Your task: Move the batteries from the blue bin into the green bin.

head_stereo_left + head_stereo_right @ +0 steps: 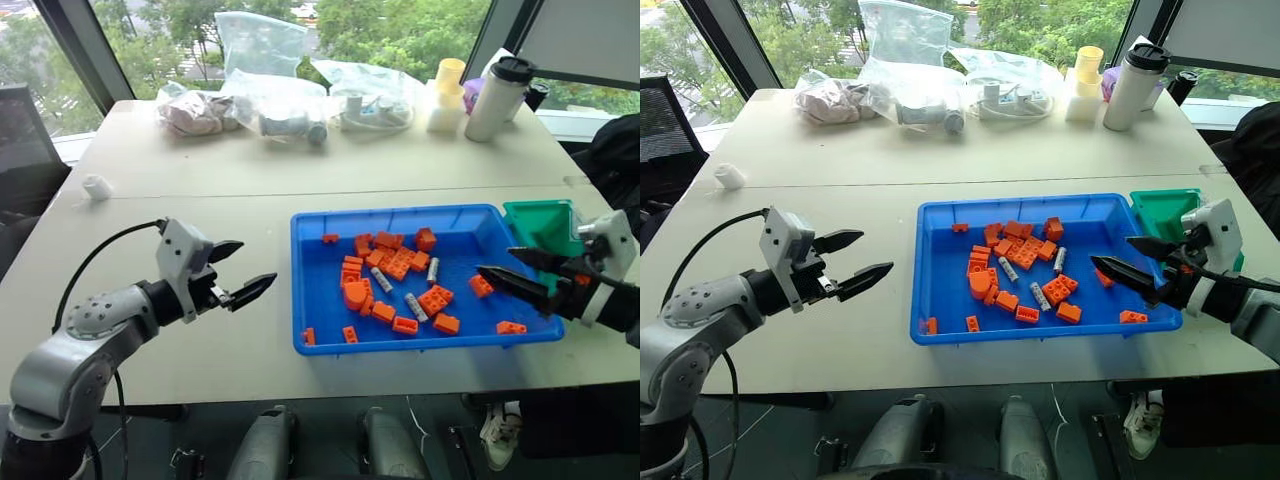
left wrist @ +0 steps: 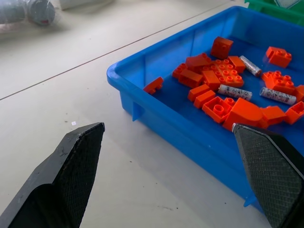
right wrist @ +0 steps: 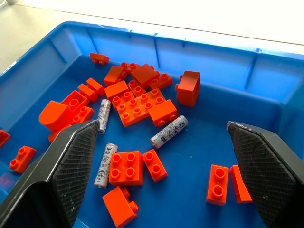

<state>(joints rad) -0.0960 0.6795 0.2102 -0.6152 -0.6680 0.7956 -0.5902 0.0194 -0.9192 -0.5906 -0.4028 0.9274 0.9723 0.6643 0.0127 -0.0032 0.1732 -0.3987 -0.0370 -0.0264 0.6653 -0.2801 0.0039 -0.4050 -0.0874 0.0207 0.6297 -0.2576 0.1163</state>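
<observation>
Right wrist view: my right gripper (image 3: 159,178) hangs agape and empty over the blue bin's (image 1: 310,290) right end; left gripper (image 1: 243,272) also spread. Three batteries (image 3: 169,131) lie mid-bin among bricks (image 3: 126,167); I risk pinching a brick too. Green bin (image 1: 540,222) touches the far right corner.

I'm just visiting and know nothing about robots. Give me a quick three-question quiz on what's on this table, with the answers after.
1. How many batteries lie in the blue bin?
2. True or false: the green bin stands at the blue bin's far right corner.
3. Which gripper hangs over the blue bin: A) the left gripper, B) the right gripper, C) both?

Key
1. Three, all lying flat among the orange bricks.
2. True.
3. B. It is open and holds nothing; the left gripper, also open, hangs over the bare white table to the left of the bin.
</observation>
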